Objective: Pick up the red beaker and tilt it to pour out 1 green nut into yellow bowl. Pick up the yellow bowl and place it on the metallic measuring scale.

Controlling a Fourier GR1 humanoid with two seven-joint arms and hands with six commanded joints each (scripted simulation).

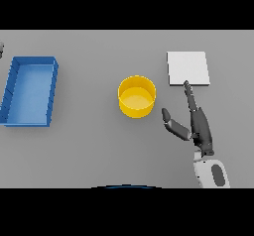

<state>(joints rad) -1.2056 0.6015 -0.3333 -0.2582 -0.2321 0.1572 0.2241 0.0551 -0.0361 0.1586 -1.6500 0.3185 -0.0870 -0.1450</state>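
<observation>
Yellow bowl (136,97) stood mid-counter (99,146), scale (188,68) beyond. Right hand (198,126) lay beside the bowl, fingers straight, thumb spread, holding nothing. Risk: a one-sided grasp could tip the bowl.

Yellow bowl (137,96) upright, round, at mid-table; metallic measuring scale (188,68), flat pale square, lies to its right, nearer table's far edge, apart
</observation>
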